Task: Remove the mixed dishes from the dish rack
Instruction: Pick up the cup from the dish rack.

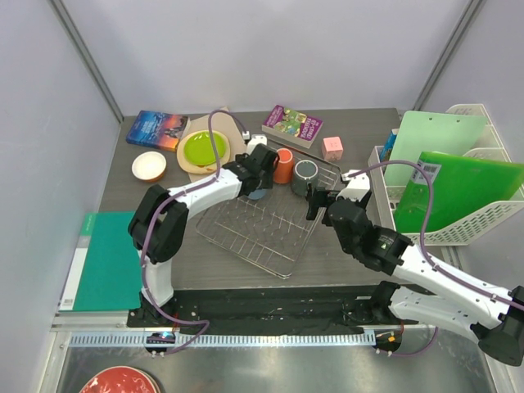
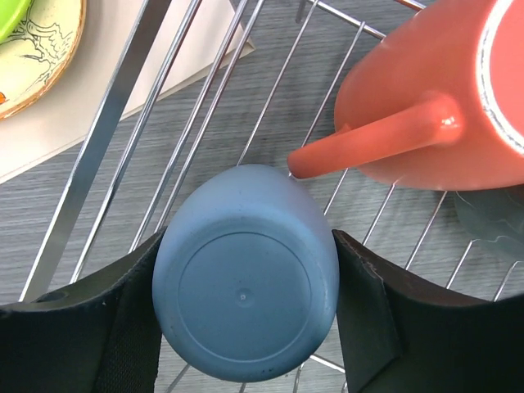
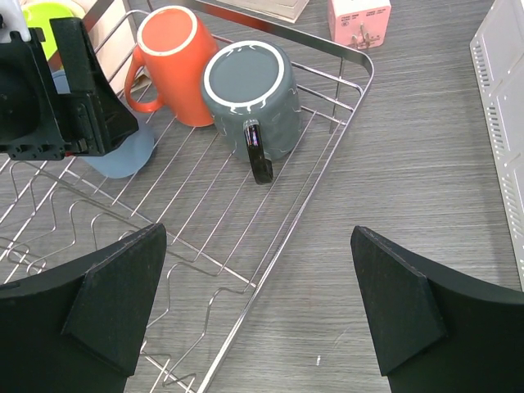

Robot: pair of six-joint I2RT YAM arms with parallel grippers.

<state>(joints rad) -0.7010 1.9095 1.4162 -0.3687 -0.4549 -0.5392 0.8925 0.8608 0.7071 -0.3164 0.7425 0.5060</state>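
The silver wire dish rack lies mid-table. In it stand, upside down, a light blue mug, an orange mug and a dark grey mug. My left gripper is shut on the light blue mug, one finger against each side. My right gripper is open and empty above the rack's right rim. On the table left of the rack, the lime green plate sits on the beige plate, with the small white bowl beside them.
Two books and a pink cube lie at the back. A white basket with green folders stands at the right. A teal notebook lies at the left, a red bowl below the table edge.
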